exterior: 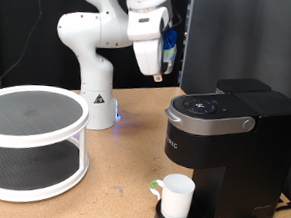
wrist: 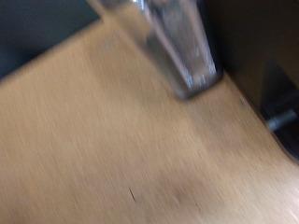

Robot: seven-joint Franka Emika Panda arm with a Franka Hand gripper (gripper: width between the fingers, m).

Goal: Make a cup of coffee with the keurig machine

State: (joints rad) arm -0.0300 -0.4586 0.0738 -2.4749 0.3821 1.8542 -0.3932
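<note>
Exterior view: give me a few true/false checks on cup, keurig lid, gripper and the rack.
1. The cup stands on the drip tray of the keurig machine. True.
2. The gripper holds the cup. False: it hangs high above the table, apart from the cup, nothing showing between its fingers.
3. The machine's lid is raised. False: it sits down, closed.
4. A white two-tier round rack stands at the exterior view's left. True.
5. The cup lies on its side. False: it is upright.

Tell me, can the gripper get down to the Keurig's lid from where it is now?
Probably yes. The gripper hangs above the table, up and to the exterior view's left of the keurig machine, whose lid is shut. Nothing shows in the open air between them.
</note>
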